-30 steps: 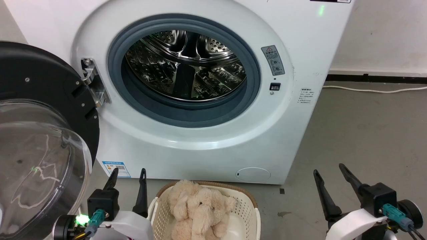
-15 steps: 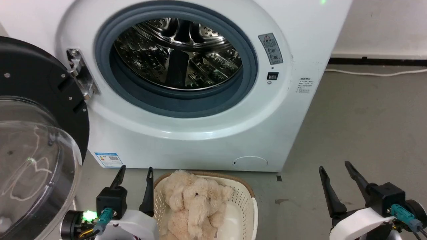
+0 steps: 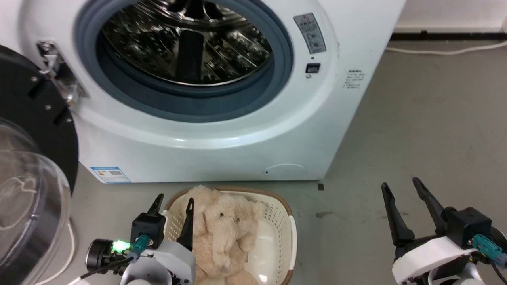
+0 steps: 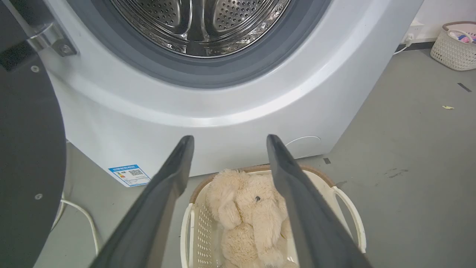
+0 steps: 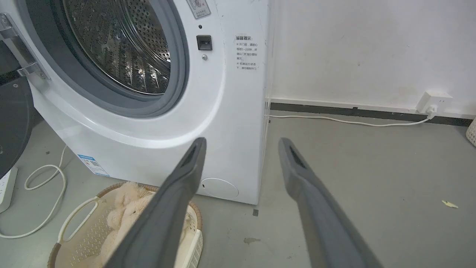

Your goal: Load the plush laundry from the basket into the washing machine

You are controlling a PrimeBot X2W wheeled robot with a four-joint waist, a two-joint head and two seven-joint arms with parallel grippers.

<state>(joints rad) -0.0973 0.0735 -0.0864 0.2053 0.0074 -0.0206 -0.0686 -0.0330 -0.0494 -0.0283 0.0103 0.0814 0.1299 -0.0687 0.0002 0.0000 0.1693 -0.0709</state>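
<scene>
The cream-beige plush toy (image 3: 222,233) lies in the cream-white basket (image 3: 282,221) on the floor before the white washing machine (image 3: 222,130). Its black-rimmed clear door (image 3: 27,186) hangs open at the left, baring the steel drum (image 3: 186,43). My left gripper (image 3: 173,202) is open, hovering over the basket's left rim beside the plush. In the left wrist view the plush (image 4: 249,212) and basket (image 4: 349,212) lie below that gripper (image 4: 227,139). My right gripper (image 3: 400,186) is open over bare floor at the right; in its wrist view (image 5: 240,141) the basket (image 5: 74,223) sits lower left.
A white cable (image 5: 353,121) runs along the wall to a socket (image 5: 433,102). Another cord (image 5: 41,186) and a power strip (image 5: 5,188) lie left of the washer. A second basket (image 4: 453,46) stands far right. Grey floor (image 3: 427,118) spreads right of the machine.
The head camera has tilted down and turned, so washer and basket sit higher in view. My left gripper has shifted right, toward the basket's left rim. Both grippers stay open.
</scene>
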